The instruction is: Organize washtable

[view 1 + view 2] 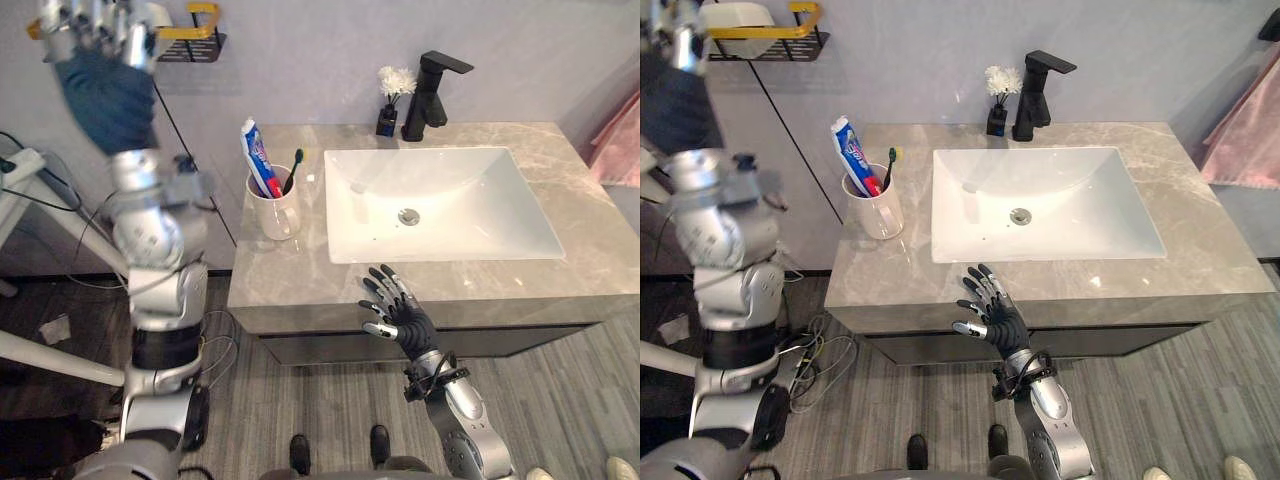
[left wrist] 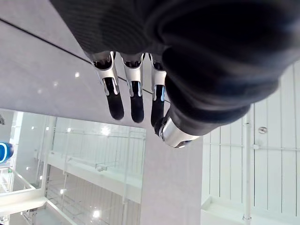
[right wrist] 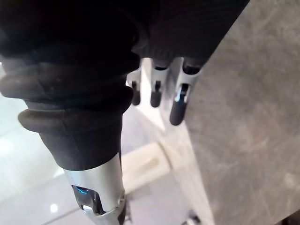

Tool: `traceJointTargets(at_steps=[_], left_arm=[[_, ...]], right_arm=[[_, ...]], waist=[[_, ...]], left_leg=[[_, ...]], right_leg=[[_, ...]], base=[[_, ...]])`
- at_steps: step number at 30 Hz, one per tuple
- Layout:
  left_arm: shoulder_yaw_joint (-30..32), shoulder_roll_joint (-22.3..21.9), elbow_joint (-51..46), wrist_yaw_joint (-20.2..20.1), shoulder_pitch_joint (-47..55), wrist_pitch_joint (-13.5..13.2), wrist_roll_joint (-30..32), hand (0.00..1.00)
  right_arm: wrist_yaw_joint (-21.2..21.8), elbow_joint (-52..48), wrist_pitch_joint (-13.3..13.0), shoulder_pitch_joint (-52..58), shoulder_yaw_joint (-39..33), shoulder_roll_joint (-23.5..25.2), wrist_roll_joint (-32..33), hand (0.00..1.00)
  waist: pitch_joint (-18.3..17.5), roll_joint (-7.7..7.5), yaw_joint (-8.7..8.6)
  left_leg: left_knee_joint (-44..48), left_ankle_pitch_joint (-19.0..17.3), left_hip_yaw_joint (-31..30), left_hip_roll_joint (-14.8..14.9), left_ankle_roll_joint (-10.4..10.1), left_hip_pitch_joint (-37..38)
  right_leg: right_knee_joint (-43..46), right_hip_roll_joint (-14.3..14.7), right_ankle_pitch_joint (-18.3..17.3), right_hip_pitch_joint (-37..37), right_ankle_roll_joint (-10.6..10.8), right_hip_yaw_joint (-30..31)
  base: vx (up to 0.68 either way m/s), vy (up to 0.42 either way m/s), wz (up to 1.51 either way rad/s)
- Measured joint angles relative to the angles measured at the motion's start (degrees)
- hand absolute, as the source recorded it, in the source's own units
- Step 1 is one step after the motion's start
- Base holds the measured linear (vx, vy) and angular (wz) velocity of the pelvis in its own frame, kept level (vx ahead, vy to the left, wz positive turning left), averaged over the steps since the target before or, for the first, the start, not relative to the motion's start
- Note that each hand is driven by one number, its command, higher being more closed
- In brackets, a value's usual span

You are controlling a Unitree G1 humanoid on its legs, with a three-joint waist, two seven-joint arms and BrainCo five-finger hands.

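Your left hand (image 1: 92,28) is raised high beside the wall shelf (image 1: 195,40), a black wire rack with a yellow rail mounted left of the washtable (image 1: 290,275). Its fingers (image 2: 115,101) are straight and point mostly upward, and it holds nothing. Your right hand (image 1: 397,312) hovers over the front edge of the counter, just in front of the basin (image 1: 480,215). Its fingers are spread wide and it is empty too.

The loose items are already gathered. A white mug (image 1: 275,212) stands on the counter left of the basin, with a toothpaste tube (image 1: 257,155) and a toothbrush (image 1: 293,170) upright inside it. The black faucet (image 1: 430,95) and a small vase of white flowers (image 1: 390,105) sit along the back edge. A white item (image 1: 735,14) rests on the shelf; you cannot tell what it is.

This looks like the shelf step of the tidying, with the counter close to done. If the mug belongs on the shelf, bring the left hand down to it, since that arm is on its side. Wrap the fingers around the mug body rather than the handle, and lift it level so the tall tube and brush do not tip out. Keep the right hand clear of the basin rim.
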Motion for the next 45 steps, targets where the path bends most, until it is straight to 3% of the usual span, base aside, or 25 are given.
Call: traceJointTargets(at_steps=[5,9,13,23,35,45], left_arm=[[1.83,-5.47,-7.13,-3.28,17.03,-0.02,-1.19,1.00],[-1.41,-10.33,-9.31,-6.03,27.61,0.38,-1.05,1.00],[-6.76,-12.52,-9.19,-9.98,34.05,2.95,-1.16,1.00],[-13.57,-12.53,-1.11,-15.03,35.08,7.17,-0.89,1.00],[-15.83,-12.19,11.09,-15.04,28.67,9.16,8.12,1.00],[-15.48,-11.56,18.81,-13.51,23.60,10.25,9.95,1.00]], right_arm=[[1.09,0.02,0.20,1.31,-1.04,0.82,-0.25,0.00],[1.07,0.07,0.22,2.12,-2.53,2.63,-0.78,0.00],[0.99,0.15,0.50,2.31,-3.79,3.66,-2.21,0.00],[0.94,0.50,0.66,2.80,-3.83,3.85,-2.35,0.00],[0.70,0.58,0.70,2.79,-4.42,3.84,-2.72,0.00],[-0.30,0.18,0.45,2.73,-5.01,3.80,-2.63,0.00]], waist=[[-0.39,0.44,0.93],[-0.50,0.28,1.63],[-0.86,-0.26,1.77],[-1.53,-1.11,1.60],[-1.36,-1.32,1.51],[-0.62,-2.02,1.51]], left_leg=[[-0.37,0.03,-0.73,-0.05,0.00,0.32],[-0.39,0.08,-1.30,-0.09,-0.08,0.45],[-0.39,0.12,-1.31,-0.07,-0.13,0.28],[-0.06,0.11,-1.27,-0.01,-0.12,0.00],[-0.02,0.08,0.19,0.08,-0.12,-1.44],[-0.01,0.00,0.45,0.13,-0.06,-2.37]], right_leg=[[0.50,-0.06,-0.74,0.37,-0.12,-1.24],[0.79,-0.22,-1.44,0.44,-0.09,-1.90],[0.95,-0.26,-1.44,0.42,0.17,-2.37],[0.52,-0.19,-1.39,0.35,0.23,-2.33],[0.61,-0.14,-1.02,-1.61,0.54,-0.76],[0.71,-0.06,-0.94,-2.64,0.58,-0.39]], base=[[-0.03,0.006,0.12],[-0.02,0.005,0.09],[0.00,0.003,0.05],[0.00,0.000,0.00],[-0.01,0.003,-0.06],[0.01,0.000,-0.02]])
